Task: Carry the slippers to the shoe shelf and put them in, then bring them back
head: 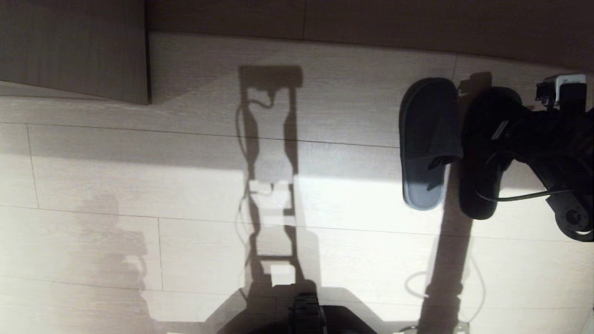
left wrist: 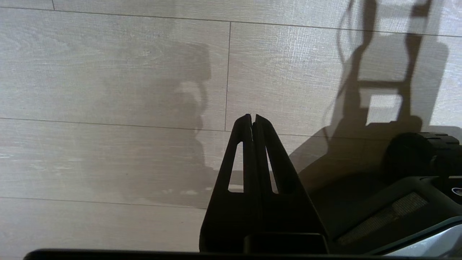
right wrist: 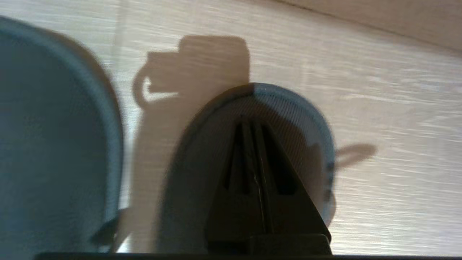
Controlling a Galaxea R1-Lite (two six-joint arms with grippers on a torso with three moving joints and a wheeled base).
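We've got the slippers [head: 429, 139] lying side by side on the floor [head: 325, 185], at the far right of the head view. One is plain to see, grey-blue, long axis running away from the robot base [head: 306, 315]. The 2nd sits just beside it on its right, mostly hidden under our right arm [head: 552, 139].

Key relation: in the right wrist view, the right gripper [right wrist: 252, 124] sits directly over that 2nd slipper [right wrist: 299, 108], tips pointing along the slipper's long axis toward its rounded end. The other slipper [right wrist: 54, 137] lies just beside it, on the left arm's side. Whether the tips touch the fabric we can't tell.

Right gripper's fingers are pressed together, w/ nothing pinched between them. So no grasp yet; we judge the fingers must spread before they can take an edge.

Right arm is bent down low over the slipper pair, wrist reaching fwd, a cable looping off it. It's the nearer arm by far.

Left gripper [left wrist: 252, 116] hangs parked over bare floor near the robot base, well apart from the slippers, fingers pressed together, empty.

A beige wood-grain panel [head: 74, 46] shows beyond the slippers, well off toward the left arm's side; prob. the shoe shelf, but we can't be sure.
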